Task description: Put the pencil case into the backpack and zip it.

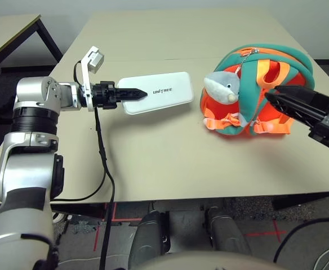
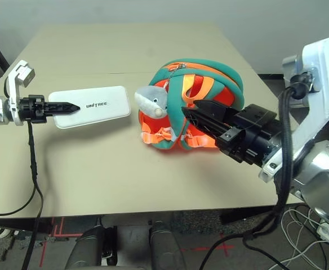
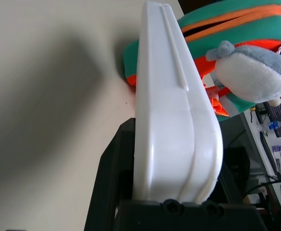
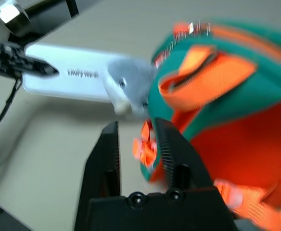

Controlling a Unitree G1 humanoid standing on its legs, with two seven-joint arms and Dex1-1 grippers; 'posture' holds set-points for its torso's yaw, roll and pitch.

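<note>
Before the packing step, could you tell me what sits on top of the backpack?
A grey plush dolphin on a chain and orange straps lie on the backpack. Its zip is open, showing a dark gap.

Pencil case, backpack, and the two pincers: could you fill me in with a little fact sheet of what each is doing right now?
pencil case: white, flat, held at one end, beside the backpack
left pincer: shut on the pencil case
backpack: orange and teal, standing on the table, zipper looks open
dolphin charm: grey plush, hanging on the backpack's front
right pincer: open, empty, close to the backpack
task status: case not yet inside
</note>
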